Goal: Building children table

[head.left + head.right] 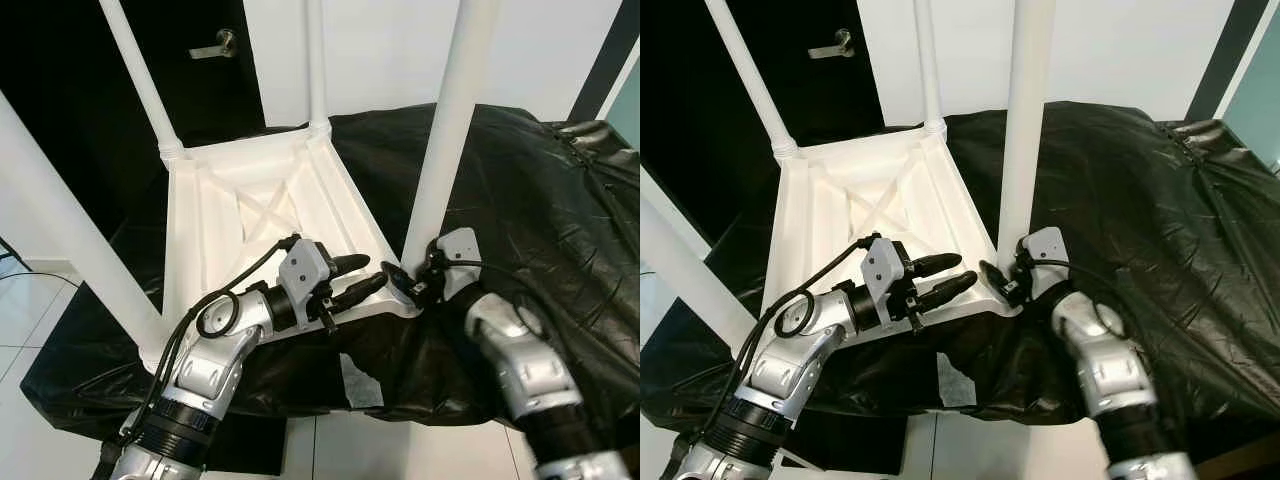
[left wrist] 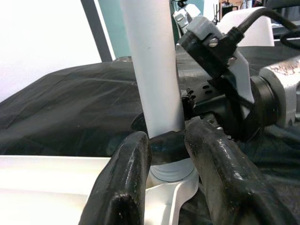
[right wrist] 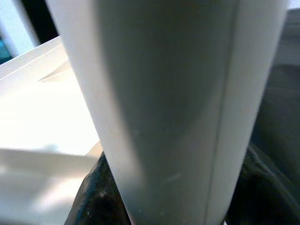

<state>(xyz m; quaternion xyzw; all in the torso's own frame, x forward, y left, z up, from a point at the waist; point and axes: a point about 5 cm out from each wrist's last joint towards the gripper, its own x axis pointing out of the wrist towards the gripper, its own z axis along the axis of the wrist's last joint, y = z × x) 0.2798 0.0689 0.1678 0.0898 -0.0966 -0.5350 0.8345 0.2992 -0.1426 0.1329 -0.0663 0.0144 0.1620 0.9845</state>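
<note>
Gripping the base of the nearest white round plastic table leg [image 1: 440,150], the right claw [image 1: 1002,278] has its black fingers clamped around that leg just above the corner socket; the right wrist view shows the leg close up between the dark fingers [image 3: 93,201]. The left claw [image 1: 362,277] reaches toward the same leg from the robot's left, its two long fingers [image 2: 123,183] spread apart and not touching the leg, hovering over the edge of the frame beside that corner. The white plastic children's table [image 1: 250,215] lies upside down, its ribbed underside with a crossed brace facing up and its legs standing upward from the corners. It rests on a crumpled black plastic sheet [image 1: 540,200] covering the tabletop. Beyond the leg stands a white wall [image 1: 400,50], and farther to the robot's left a black door with a metal handle [image 1: 218,44].
</note>
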